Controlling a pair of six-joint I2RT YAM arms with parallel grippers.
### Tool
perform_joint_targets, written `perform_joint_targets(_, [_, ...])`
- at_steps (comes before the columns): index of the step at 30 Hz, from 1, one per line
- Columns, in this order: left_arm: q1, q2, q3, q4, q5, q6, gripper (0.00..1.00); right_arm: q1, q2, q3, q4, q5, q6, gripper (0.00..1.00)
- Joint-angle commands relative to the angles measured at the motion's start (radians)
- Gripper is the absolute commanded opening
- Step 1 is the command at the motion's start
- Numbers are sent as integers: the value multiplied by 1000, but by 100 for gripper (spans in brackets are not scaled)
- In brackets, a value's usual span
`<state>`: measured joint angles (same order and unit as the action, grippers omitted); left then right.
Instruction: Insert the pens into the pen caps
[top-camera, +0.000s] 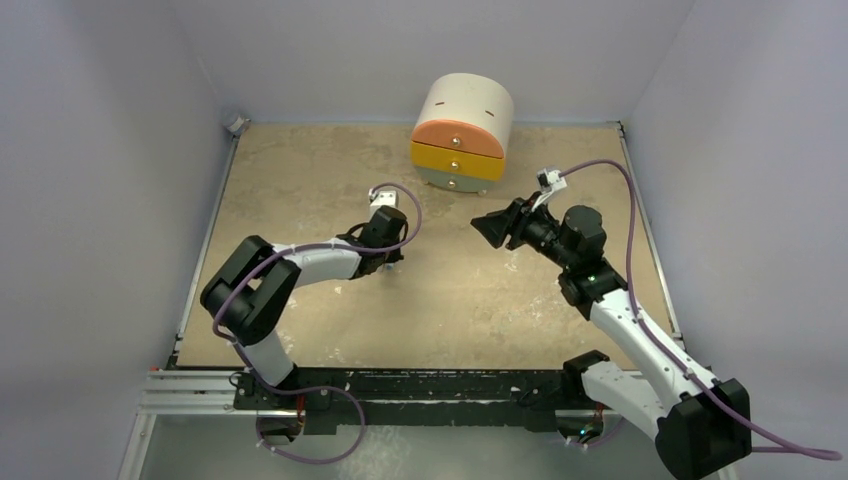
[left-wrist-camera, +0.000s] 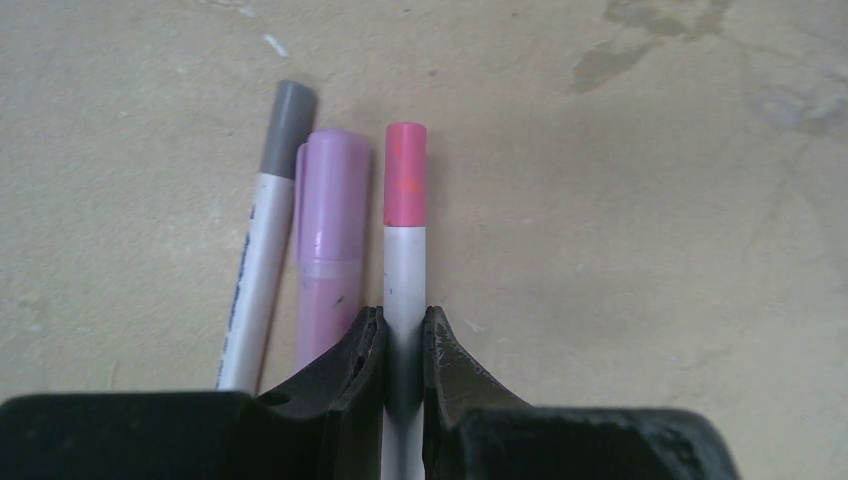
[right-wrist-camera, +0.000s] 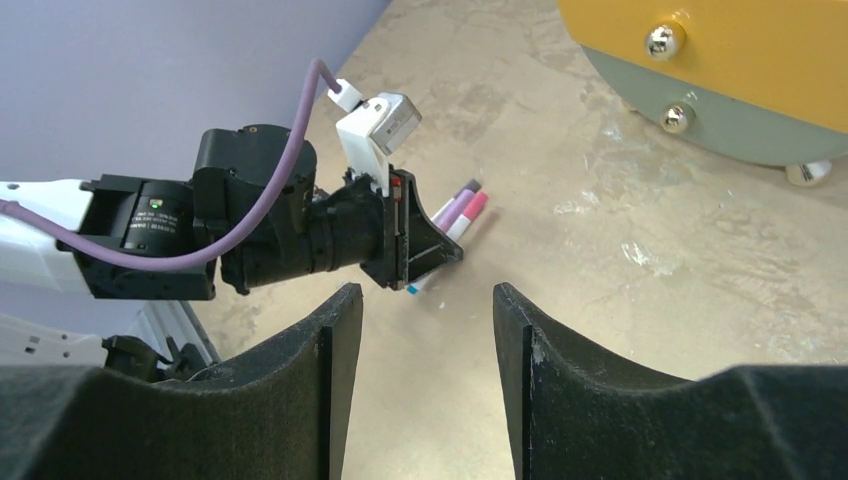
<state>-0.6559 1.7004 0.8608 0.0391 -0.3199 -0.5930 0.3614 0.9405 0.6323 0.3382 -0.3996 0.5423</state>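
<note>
Three pens lie side by side on the table in the left wrist view, each with a cap on its far end. A white pen (left-wrist-camera: 252, 290) wears the dark grey cap (left-wrist-camera: 285, 125). The thicker pink pen (left-wrist-camera: 322, 310) wears the purple cap (left-wrist-camera: 333, 195). A second white pen (left-wrist-camera: 405, 265) wears the reddish-pink cap (left-wrist-camera: 405, 175). My left gripper (left-wrist-camera: 404, 320) is shut on this second pen's barrel, low at the table (top-camera: 385, 262). My right gripper (right-wrist-camera: 425, 295) is open and empty, raised to the right of the pens (top-camera: 487, 228). The right wrist view also shows the capped ends (right-wrist-camera: 470, 205).
A small rounded drawer unit (top-camera: 462, 135) with orange, yellow and grey-green drawers stands at the back centre, and its lower drawers show in the right wrist view (right-wrist-camera: 720, 60). Pale walls enclose the tan table (top-camera: 450, 310) on three sides.
</note>
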Motion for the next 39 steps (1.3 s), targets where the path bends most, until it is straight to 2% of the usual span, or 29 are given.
perform_joint_targets(1, [-1, 35, 65, -59, -108, -16, 9, 0, -17, -11, -7, 32, -42, 53])
perform_joint_targets(3, [-3, 53, 71, -72, -108, -11, 17, -1, -12, -14, -2, 30, -44, 53])
perform_joint_targets(12, [-14, 54, 84, -73, -81, 4, 31, -1, -3, -20, 2, 32, -46, 53])
perform_joint_targets(18, [-34, -19, 128, -78, -62, 50, 59, -1, -8, -34, 0, 77, -44, 52])
perform_joint_targets(22, [-43, -123, 162, -86, -71, 50, 61, -1, -9, -45, 0, 109, -36, 52])
perform_joint_targets(24, [-46, -165, 181, -78, -33, 56, 61, -2, -9, -52, 2, 119, -32, 52])
perform_joint_targets(28, [-46, -270, 160, 62, 69, 45, 62, -1, -11, -59, -13, 166, -29, 52])
perform_joint_targets(31, [-46, -316, 153, 105, 31, -3, 69, -1, -13, -66, -25, 224, -29, 52])
perform_joint_targets(35, [-46, -368, 118, 167, -40, -7, 69, -1, -7, -57, -86, 318, -58, 55])
perform_joint_targets(39, [-46, -435, 35, 252, -72, -81, 69, -1, -43, -74, -93, 369, -70, 56])
